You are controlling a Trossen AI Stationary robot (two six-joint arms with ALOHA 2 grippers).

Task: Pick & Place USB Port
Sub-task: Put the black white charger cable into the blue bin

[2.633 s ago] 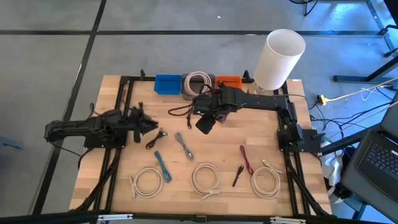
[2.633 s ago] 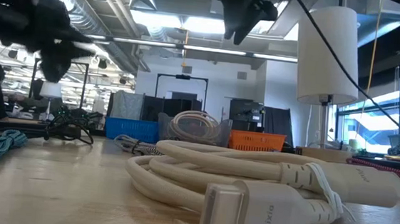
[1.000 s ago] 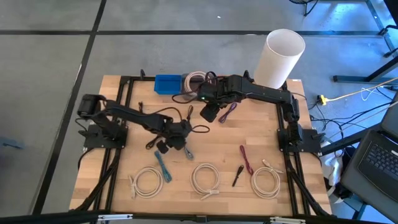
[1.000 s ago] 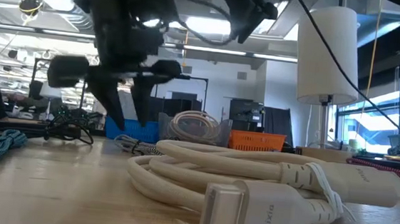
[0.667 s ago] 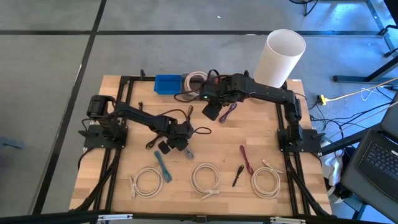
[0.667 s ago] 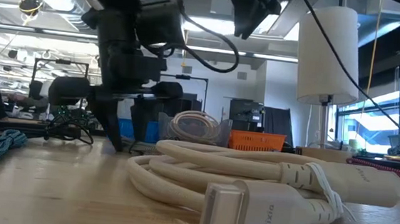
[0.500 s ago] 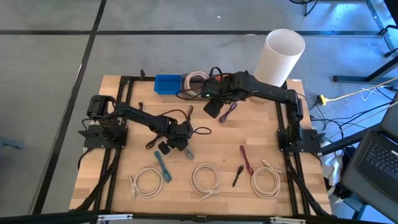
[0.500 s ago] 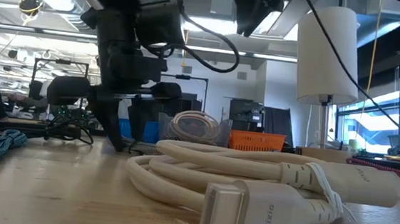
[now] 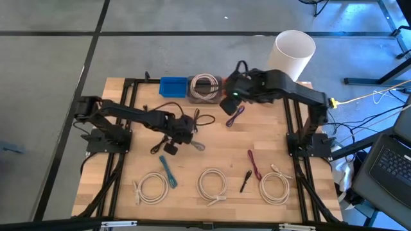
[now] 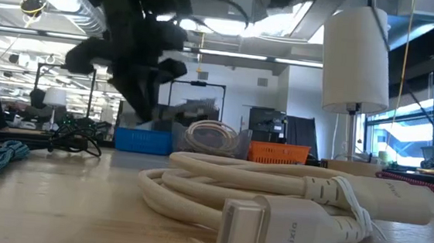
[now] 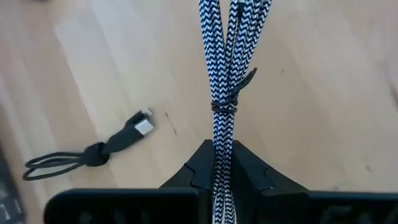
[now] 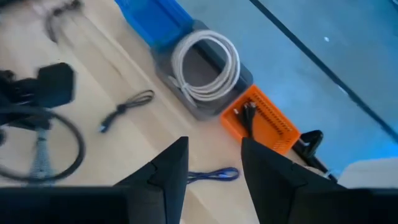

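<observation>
On the wooden table point(image 9: 128, 167), the left gripper point(image 11: 221, 167) has its fingers clamped together on a black-and-white braided USB cable point(image 11: 222, 74), which hangs from it towards the boards near the table's middle, with a small black cable point(image 11: 87, 154) lying loose just beside it. Further right, the right gripper point(image 12: 214, 163) hovers with its fingers apart and empty above the table's far edge, by an orange bin, with a blue bin point(image 12: 155, 22) and a grey bin holding a coiled white cable point(image 12: 205, 62) off to its left. At the near edge a thick cream cable point(image 10: 273, 200) lies coiled, and its plug reads "Pixio".
</observation>
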